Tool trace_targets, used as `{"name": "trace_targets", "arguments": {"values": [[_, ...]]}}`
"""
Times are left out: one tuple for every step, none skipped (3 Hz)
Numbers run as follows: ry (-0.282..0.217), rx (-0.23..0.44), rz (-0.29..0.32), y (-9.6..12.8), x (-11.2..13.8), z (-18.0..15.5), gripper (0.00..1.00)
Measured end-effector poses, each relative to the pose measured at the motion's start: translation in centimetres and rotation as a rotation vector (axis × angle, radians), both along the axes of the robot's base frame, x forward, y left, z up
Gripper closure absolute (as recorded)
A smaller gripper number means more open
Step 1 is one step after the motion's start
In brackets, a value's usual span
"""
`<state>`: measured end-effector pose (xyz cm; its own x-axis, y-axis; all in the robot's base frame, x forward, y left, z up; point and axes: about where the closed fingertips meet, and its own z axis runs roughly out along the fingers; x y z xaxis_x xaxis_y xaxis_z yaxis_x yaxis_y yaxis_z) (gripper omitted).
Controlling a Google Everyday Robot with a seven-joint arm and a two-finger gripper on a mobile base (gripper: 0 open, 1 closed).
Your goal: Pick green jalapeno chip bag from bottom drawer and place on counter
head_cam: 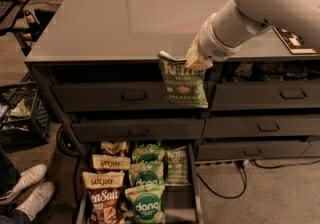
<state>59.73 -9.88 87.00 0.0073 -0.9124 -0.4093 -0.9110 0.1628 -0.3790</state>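
My gripper (194, 60) is shut on the top edge of the green jalapeno chip bag (182, 84). The bag hangs upright in front of the cabinet, its top about level with the front edge of the glossy grey counter (145, 13). My white arm comes in from the upper right, over the counter's right part. The bottom drawer (192, 178) stands pulled open below, holding brown-and-cream bags (104, 200) on the left, green "dang" bags (146, 203) in the middle and another green Kettle bag (176, 166) on the right.
Closed dark drawers with handles (134, 96) fill the cabinet front. A black-and-white tag (292, 40) lies on the counter at right. A person's white shoes (25, 188) and a black crate (22, 113) are at left. A cable (235, 188) runs along the floor at right.
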Motion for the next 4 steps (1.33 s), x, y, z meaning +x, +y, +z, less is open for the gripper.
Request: {"name": "trace_targets", "arguments": {"values": [[0.0, 0.0, 0.0, 0.0, 0.0, 0.0, 1.0], [-0.052, -0.005, -0.002, -0.5, 1.0, 3.5, 1.0], [-0.12, -0.026, 0.0, -1.1, 2.8, 8.0, 1.0], [-0.168, -0.053, 0.01, -1.2, 4.7, 11.3, 1.0]]}}
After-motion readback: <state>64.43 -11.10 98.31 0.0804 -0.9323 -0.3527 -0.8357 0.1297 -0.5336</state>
